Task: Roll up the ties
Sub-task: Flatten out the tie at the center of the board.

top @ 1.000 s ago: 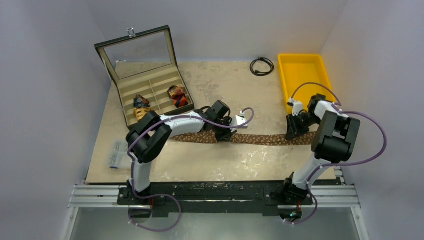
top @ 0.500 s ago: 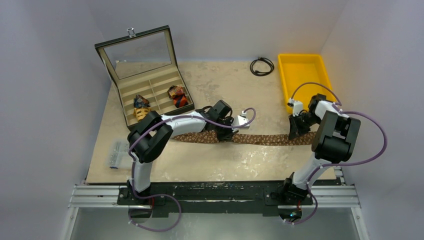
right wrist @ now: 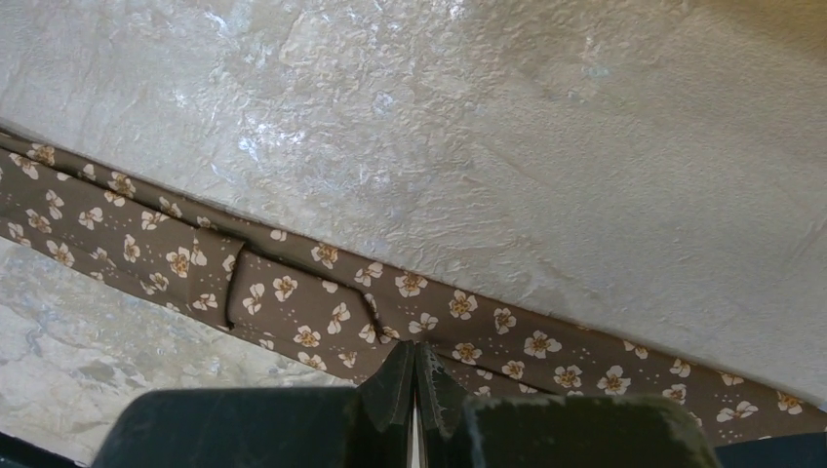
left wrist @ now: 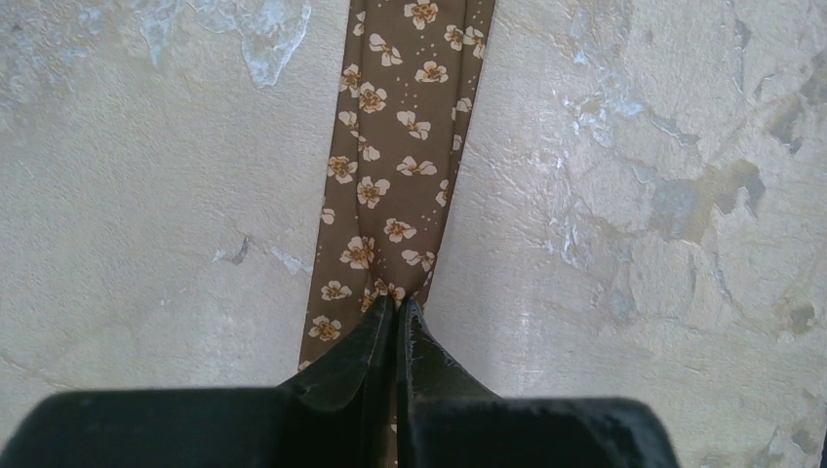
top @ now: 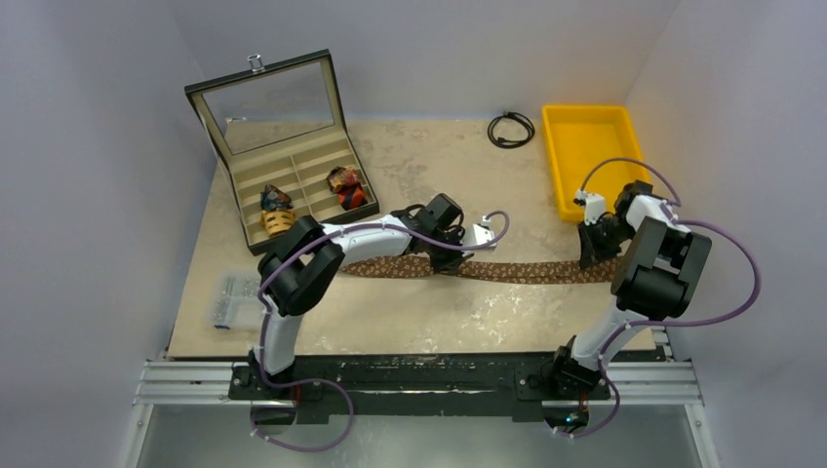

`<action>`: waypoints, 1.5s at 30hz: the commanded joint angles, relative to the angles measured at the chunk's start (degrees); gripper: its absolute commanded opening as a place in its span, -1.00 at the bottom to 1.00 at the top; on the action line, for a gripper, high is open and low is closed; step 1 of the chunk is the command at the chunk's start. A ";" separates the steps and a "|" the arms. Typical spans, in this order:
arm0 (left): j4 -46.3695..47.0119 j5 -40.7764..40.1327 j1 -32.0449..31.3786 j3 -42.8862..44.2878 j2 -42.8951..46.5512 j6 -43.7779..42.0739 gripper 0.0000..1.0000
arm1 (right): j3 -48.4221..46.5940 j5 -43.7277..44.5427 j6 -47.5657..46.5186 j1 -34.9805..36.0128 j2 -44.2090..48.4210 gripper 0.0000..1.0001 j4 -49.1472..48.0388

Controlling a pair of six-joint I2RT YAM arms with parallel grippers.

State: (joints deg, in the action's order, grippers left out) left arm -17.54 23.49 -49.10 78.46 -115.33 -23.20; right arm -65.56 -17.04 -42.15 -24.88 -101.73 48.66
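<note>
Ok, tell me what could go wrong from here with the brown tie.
1. The left gripper and right gripper each look shut on the brown tie by the fingertips only, so the thin fabric could slip out.
2. The tie lies flat and unrolled between them; uneven pulls might twist or bunch it.
3. The left arm's elbow sits close to the open box; a swing might knock it.

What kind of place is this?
Probably a robot lab booth: plain white walls, two robot arms bolted to a metal rail, one table holding a brown tie.
</note>
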 commanded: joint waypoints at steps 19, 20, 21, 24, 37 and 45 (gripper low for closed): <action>-10.82 -3.80 5.49 -7.82 11.52 -22.33 1.00 | 3.07 7.18 -3.66 -0.08 -0.47 -1.00 -7.95; -11.43 -3.84 5.40 -7.02 10.51 -23.08 1.00 | 3.07 7.31 -3.76 -0.08 -0.50 -1.00 -8.16; -12.05 -3.64 5.27 -6.17 9.56 -23.60 1.00 | 3.07 7.43 -3.88 -0.08 -0.53 -1.00 -8.30; -13.32 -2.70 4.65 -4.47 7.18 -24.65 1.00 | 3.17 7.80 -4.57 -0.08 -0.19 -1.00 -8.49; -17.89 -3.77 3.82 1.18 1.43 -26.85 -0.14 | -0.40 5.18 -7.74 -0.09 0.37 -1.00 -4.76; -20.73 -1.72 3.81 2.37 1.12 -28.36 -0.48 | -3.65 0.13 -8.52 -0.17 3.16 -0.74 2.25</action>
State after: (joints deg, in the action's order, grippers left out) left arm -35.79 19.51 -45.15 78.67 -113.51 -49.71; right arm -66.39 -12.69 -49.17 -24.82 -101.71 46.11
